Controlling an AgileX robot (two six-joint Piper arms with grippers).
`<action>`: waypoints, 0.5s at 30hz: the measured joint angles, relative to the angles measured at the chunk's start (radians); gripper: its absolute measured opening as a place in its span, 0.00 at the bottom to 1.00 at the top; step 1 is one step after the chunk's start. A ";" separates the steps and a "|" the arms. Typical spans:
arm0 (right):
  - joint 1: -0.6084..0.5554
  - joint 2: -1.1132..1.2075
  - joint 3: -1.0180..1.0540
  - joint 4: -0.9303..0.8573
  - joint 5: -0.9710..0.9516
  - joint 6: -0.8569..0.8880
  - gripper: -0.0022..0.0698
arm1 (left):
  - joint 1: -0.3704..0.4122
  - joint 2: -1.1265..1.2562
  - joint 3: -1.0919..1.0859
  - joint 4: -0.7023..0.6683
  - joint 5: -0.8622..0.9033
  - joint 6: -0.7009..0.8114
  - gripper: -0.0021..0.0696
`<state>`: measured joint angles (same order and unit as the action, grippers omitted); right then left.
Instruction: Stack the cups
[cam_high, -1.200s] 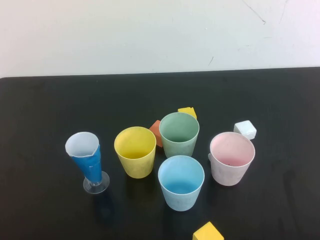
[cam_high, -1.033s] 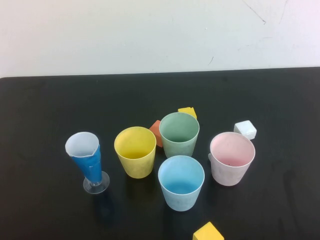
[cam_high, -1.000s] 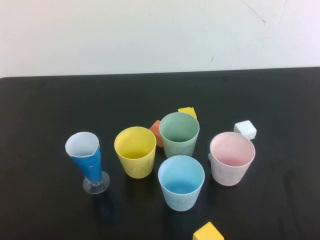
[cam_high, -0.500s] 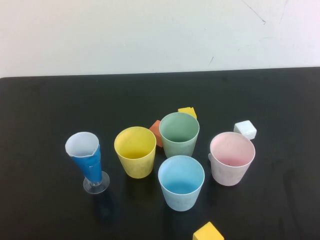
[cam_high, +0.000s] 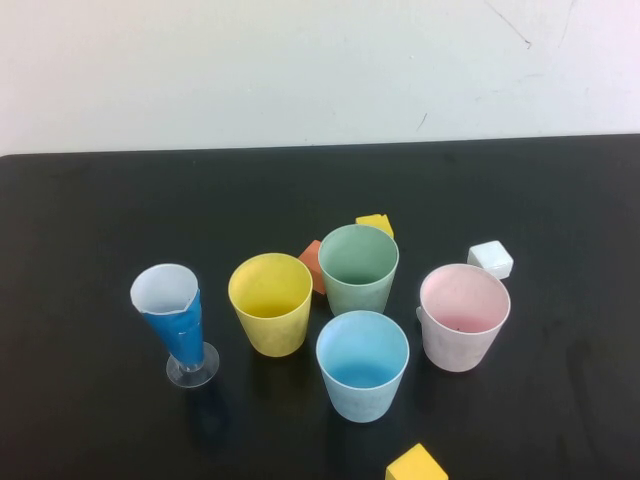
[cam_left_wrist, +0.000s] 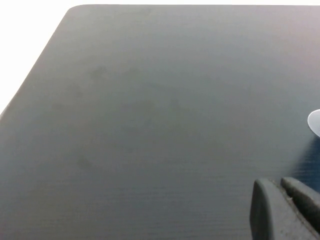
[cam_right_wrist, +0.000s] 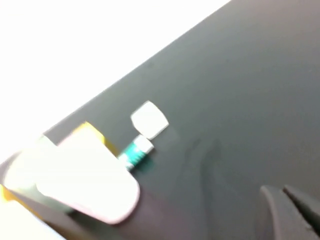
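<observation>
Cups all stood upright and separate on the black table (cam_high: 90, 230), nothing nested yet. Yellow cup (cam_high: 270, 303) sat left, green cup (cam_high: 358, 268) behind the middle, blue cup (cam_high: 362, 364) nearest the robot, pink cup (cam_high: 462, 316) right. Mouths faced up, so any one could drop straight into another; they were close together, green just beside yellow and blue, so short carries should do.

Clutter: cone glass (cam_high: 176, 322) left of yellow, not part of the stack. Orange block (cam_high: 312, 264) was wedged between yellow and green, yellow block (cam_high: 376, 224) behind green, white block (cam_high: 490, 259) behind pink, another yellow block (cam_high: 416, 464) at the near edge.

Neither arm appeared in the high view. Left gripper (cam_left_wrist: 282, 187) hung over bare table, fingers (cam_left_wrist: 265, 210) pressed together, holding nothing. Right gripper (cam_right_wrist: 285, 195) likewise, pinched closed and empty, with pink and the white block ahead of it. Left arm still, right arm already moving, pre-first-grasp; jaws must open before any pick.
</observation>
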<state>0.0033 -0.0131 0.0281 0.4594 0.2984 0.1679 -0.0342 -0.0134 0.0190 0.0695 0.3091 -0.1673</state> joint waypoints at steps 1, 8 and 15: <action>0.000 0.000 0.000 0.017 -0.007 0.008 0.03 | 0.000 0.000 0.000 0.000 0.000 0.000 0.03; 0.000 0.000 0.000 0.044 -0.056 0.020 0.03 | 0.000 0.000 0.000 0.039 -0.008 0.008 0.03; 0.000 0.000 0.000 0.046 -0.064 0.020 0.03 | 0.000 0.000 0.002 -0.221 -0.321 -0.164 0.03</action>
<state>0.0033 -0.0131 0.0281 0.5051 0.2347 0.1876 -0.0342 -0.0134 0.0211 -0.1516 -0.0122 -0.3309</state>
